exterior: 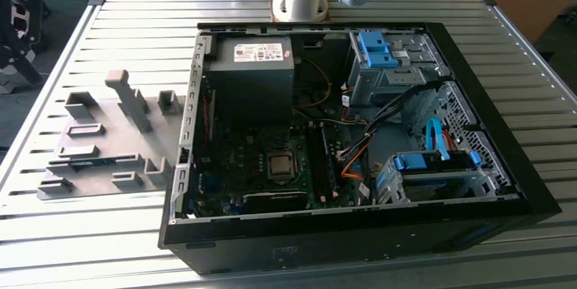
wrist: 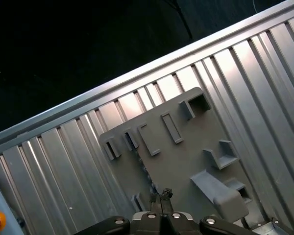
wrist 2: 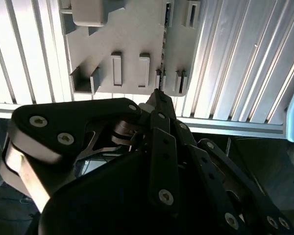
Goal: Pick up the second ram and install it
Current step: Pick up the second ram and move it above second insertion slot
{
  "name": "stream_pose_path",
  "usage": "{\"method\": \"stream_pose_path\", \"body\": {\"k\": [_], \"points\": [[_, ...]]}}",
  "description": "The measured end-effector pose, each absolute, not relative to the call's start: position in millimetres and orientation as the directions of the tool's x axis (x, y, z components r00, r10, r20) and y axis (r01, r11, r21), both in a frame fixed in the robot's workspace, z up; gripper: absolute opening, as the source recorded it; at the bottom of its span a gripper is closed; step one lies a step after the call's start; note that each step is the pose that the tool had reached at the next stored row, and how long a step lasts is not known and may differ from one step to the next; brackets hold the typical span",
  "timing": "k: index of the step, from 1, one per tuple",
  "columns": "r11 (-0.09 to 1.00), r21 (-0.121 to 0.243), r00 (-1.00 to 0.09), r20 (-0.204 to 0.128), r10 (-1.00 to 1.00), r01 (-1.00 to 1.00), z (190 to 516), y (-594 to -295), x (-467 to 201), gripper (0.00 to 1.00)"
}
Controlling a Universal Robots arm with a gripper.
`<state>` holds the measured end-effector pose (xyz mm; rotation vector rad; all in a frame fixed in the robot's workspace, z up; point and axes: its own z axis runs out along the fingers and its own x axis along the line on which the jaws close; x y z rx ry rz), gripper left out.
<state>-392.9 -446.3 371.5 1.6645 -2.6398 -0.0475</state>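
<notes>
The pincer (wrist 2: pixel 159 95) hangs above the grey holder plate (exterior: pixel 113 137), tips narrow, gripping nothing; the second ram (exterior: pixel 90 161) stands on edge in the plate's slot, near the counter's (exterior: pixel 135 25) edge at the exterior view's left; bare slats flank the plate; the open case (exterior: pixel 532 194) sits just beside.

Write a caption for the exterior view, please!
Open computer case on a slatted table, grey holder plate beside it.

All three views share the grey fixture plate (exterior: pixel 108 144) (wrist 2: pixel 132 34) (wrist: pixel 186 156), exterior from high above, wrist views from nearer.
</notes>
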Motion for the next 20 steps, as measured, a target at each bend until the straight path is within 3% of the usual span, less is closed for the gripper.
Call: {"method": "stream_pose_path", "body": {"k": [20], "points": [[0.23,0.032,-0.23,0.0,-0.973,-0.973,353,-450,-399,0.11]]}}
